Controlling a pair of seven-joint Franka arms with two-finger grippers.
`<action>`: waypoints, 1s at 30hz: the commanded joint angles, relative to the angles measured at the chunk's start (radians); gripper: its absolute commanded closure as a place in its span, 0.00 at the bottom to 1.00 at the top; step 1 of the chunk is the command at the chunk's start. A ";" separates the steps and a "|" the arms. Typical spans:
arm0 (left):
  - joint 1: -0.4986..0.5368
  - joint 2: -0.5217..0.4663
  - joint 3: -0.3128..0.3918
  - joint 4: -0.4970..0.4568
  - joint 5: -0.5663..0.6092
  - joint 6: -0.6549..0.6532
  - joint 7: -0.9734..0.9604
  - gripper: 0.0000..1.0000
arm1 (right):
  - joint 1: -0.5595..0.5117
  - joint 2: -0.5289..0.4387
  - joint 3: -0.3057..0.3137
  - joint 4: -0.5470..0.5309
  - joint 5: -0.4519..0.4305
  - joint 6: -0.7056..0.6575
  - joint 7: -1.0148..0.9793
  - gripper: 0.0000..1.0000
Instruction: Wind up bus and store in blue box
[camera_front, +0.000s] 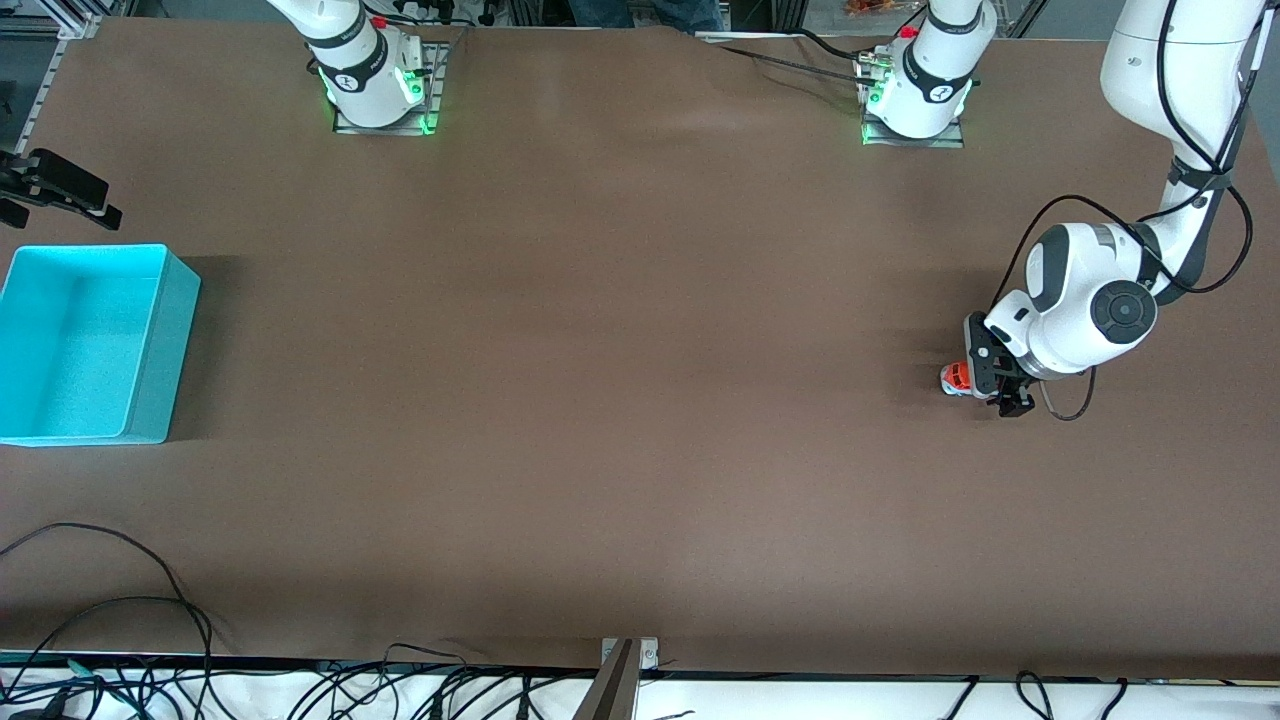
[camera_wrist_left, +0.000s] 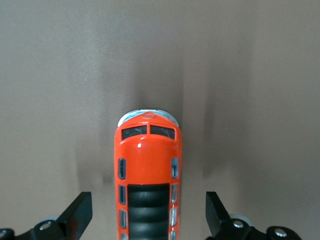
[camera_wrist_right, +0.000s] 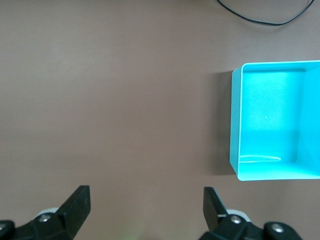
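The bus (camera_front: 956, 378), orange with a dark roof panel, stands on the brown table toward the left arm's end. My left gripper (camera_front: 1000, 385) is low over it and open. In the left wrist view the bus (camera_wrist_left: 149, 160) sits between the two fingertips (camera_wrist_left: 80, 210) with a gap on each side, and its rear end is hidden. The blue box (camera_front: 90, 340) stands empty at the right arm's end of the table; it also shows in the right wrist view (camera_wrist_right: 275, 125). My right gripper (camera_front: 60, 188) hangs open and empty above the table beside the box, as the right wrist view (camera_wrist_right: 146, 205) shows.
Black cables (camera_front: 120, 610) lie along the table's edge nearest the front camera. A cable (camera_wrist_right: 260, 17) shows near the box in the right wrist view. The arms' bases (camera_front: 375, 90) stand at the table's edge farthest from the camera. Open brown table lies between bus and box.
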 joint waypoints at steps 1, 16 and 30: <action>0.016 0.009 -0.012 -0.010 0.010 0.029 0.020 0.12 | -0.002 -0.001 0.002 0.017 0.002 -0.014 0.008 0.00; 0.016 0.014 -0.012 -0.010 0.010 0.029 0.020 0.75 | -0.002 -0.001 0.002 0.017 0.002 -0.014 0.006 0.00; 0.016 0.014 -0.012 -0.008 0.008 0.029 0.020 0.76 | -0.002 -0.001 0.002 0.017 0.002 -0.014 0.008 0.00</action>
